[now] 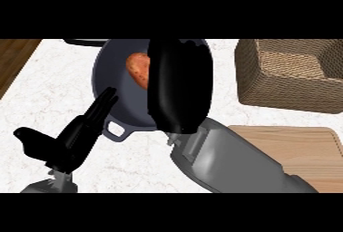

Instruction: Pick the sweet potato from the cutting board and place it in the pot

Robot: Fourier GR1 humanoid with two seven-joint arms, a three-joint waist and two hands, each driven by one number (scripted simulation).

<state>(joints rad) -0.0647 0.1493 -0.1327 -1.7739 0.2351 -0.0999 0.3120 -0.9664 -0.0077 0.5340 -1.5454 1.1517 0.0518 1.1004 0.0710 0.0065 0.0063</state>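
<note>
The orange sweet potato (139,69) shows inside the dark blue-grey pot (115,97) at the top middle of the head view. My right hand (178,86) hangs over the pot and covers the potato's right side; I cannot tell whether its fingers are still round the potato. The wooden cutting board (305,147) lies at the lower right with nothing on its visible part. My left hand (67,138) stands at the lower left with straight fingers pointing up toward the pot's near rim, holding nothing.
A woven wicker basket (291,74) stands at the top right, behind the cutting board. The pot's loop handle (117,130) sticks out toward me. A brown wooden strip (13,59) edges the white marble counter (40,90) at the left.
</note>
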